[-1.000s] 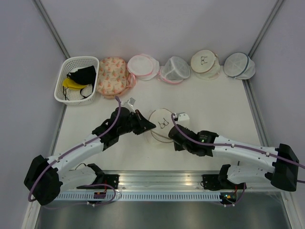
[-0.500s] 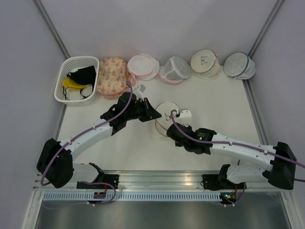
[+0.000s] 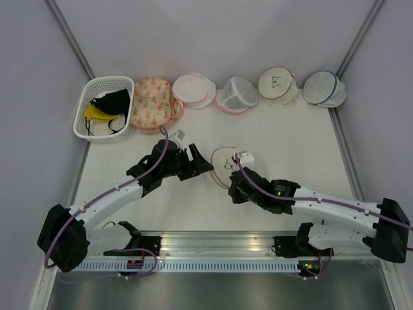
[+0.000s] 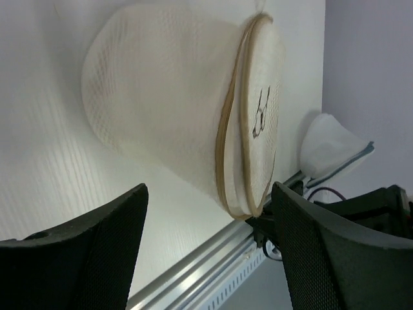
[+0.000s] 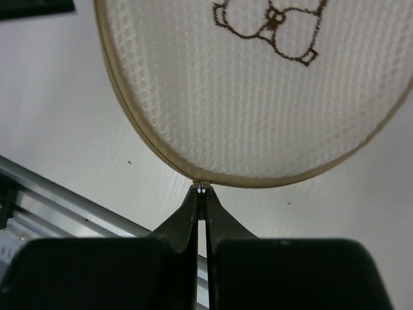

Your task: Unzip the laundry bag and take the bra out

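Right gripper pinches the zip pull of the laundry bag, flat face seemingly upward.

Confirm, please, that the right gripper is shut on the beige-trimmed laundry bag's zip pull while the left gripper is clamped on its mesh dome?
Not quite: the left gripper is open, with its fingers spread wide and gripping nothing, as the left wrist view shows. The laundry bag lies beyond them. The right gripper is indeed shut on the zip pull.
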Controlling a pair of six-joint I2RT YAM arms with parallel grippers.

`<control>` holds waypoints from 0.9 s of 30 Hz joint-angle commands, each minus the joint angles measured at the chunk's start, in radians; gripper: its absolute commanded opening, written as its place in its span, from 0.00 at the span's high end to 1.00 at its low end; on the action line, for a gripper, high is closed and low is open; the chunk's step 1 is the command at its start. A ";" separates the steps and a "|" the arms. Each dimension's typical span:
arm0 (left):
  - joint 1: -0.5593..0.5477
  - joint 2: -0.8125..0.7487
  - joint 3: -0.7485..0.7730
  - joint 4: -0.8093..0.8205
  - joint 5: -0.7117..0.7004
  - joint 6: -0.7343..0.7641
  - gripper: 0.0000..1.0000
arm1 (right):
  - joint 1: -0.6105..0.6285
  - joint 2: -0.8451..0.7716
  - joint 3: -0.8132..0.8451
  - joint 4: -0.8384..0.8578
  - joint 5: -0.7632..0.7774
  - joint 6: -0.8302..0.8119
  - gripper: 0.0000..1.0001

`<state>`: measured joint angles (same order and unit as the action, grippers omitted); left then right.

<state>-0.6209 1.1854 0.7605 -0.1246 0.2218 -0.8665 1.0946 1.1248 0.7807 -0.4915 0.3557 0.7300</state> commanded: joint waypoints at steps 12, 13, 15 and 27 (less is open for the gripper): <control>-0.168 0.011 -0.095 0.215 0.054 -0.215 0.37 | -0.002 0.018 -0.034 0.407 -0.316 -0.026 0.99; -0.168 0.017 -0.098 0.224 0.059 -0.213 0.50 | -0.002 0.015 -0.031 0.389 -0.307 -0.027 1.00; -0.168 0.020 -0.099 0.223 0.054 -0.201 0.89 | -0.002 0.006 -0.031 0.369 -0.285 -0.029 1.00; -0.151 -0.026 -0.055 0.097 -0.059 -0.111 0.98 | -0.005 0.139 0.121 -0.283 0.202 0.064 1.00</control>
<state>-0.7799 1.1976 0.6563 -0.0040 0.1883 -1.0321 1.0977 1.2205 0.8639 -0.4938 0.3073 0.7353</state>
